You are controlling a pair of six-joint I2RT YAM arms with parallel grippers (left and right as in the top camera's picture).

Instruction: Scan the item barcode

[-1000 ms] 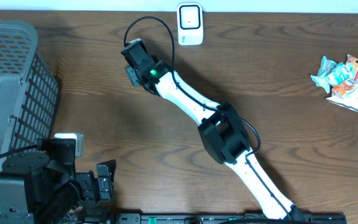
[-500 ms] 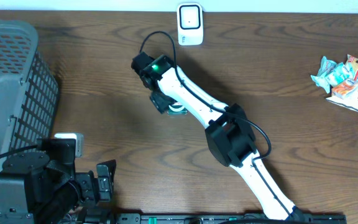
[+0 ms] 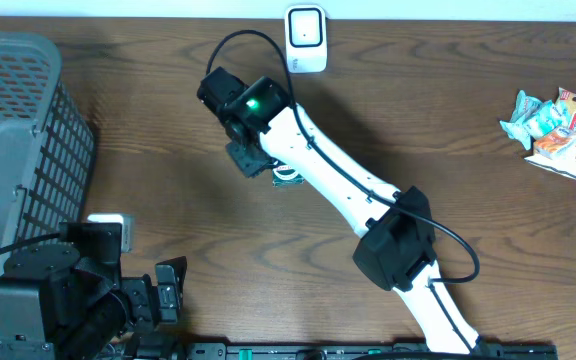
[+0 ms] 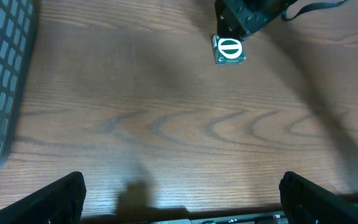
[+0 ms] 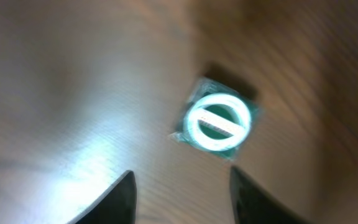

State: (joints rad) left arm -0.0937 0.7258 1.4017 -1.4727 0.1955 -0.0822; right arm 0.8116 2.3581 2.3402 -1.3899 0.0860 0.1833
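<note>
The item is a small green square packet [image 3: 285, 176] with a white ring on its top face [image 5: 218, 122]. It lies flat on the wood table, near the centre, also showing far off in the left wrist view [image 4: 229, 50]. My right gripper [image 3: 248, 158] hangs just above and beside it, pointing down. Its jaws [image 5: 182, 196] are apart with only bare wood between them, and the packet sits just beyond the fingertips. A white scanner [image 3: 306, 40] stands at the table's back edge. My left gripper [image 4: 182, 205] is open and empty at the front left.
A grey mesh basket [image 3: 13, 150] fills the left side of the table and shows in the left wrist view as the basket wall [image 4: 2, 74]. Snack bags [image 3: 558, 130] lie at the far right. The right arm [image 3: 348, 190] stretches diagonally across the middle.
A second ago the packet did not show in the overhead view. It now lies on the table by the right gripper. The right arm's elbow has swung rightward. The left arm stayed still.
</note>
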